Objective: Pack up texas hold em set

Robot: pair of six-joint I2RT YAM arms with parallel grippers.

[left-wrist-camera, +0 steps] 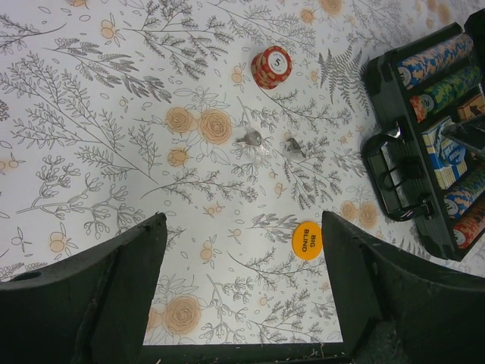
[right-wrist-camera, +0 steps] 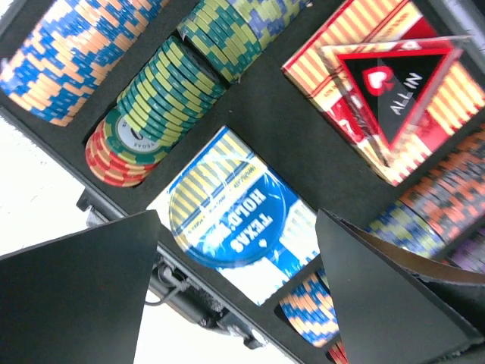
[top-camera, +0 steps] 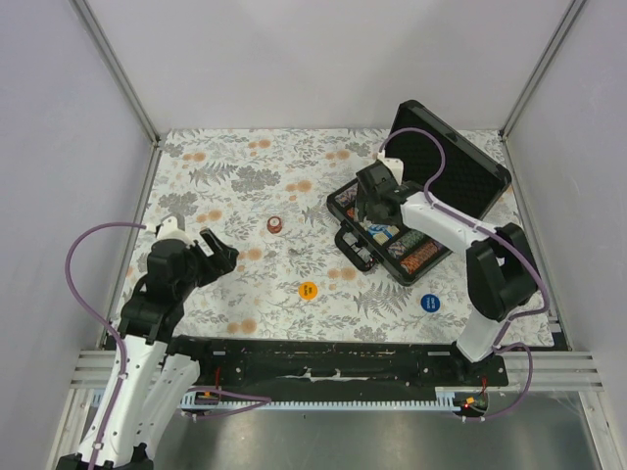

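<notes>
Case (top-camera: 460, 171): black, lid open and tipped back, at the far right of the floral table (top-camera: 245, 166). The handle (left-wrist-camera: 394, 178) is on the tray's near-left edge.

Tray contents, read from my right wrist camera:
- Chip rows (right-wrist-camera: 163, 91) stand on edge in their slots, in blue, orange, green and red.
- Red deck (right-wrist-camera: 322, 64) sits in one compartment, with the red triangle (right-wrist-camera: 394, 83), marked ALL IN, lying on it.
- Blue deck (right-wrist-camera: 235, 155) sits in the neighbouring compartment, with a clear Texas Hold'em disc (right-wrist-camera: 227, 227) flat on top.

Right gripper (right-wrist-camera: 239, 296): directly over the blue deck, fingers spread wide, nothing between them. I see no contact with the disc or the deck.

Loose on the cloth, outside the case:
- Reddish chips (left-wrist-camera: 271, 67), one short stack, lie left of the case near the table's middle.
- Two small keys (left-wrist-camera: 250, 139) lie just beside each other, nearer to me than the stack.
- Yellow disc (left-wrist-camera: 307, 240), marked BIG BLIND, lies flat and nearer still.
- Blue disc (top-camera: 429, 303) lies flat on the near side of the case, close to the right arm.

Left gripper (top-camera: 220, 257): over the left part of the cloth, well apart from the case, fingers spread, holding nothing. In its wrist view the yellow disc lies just beyond the fingertips.
</notes>
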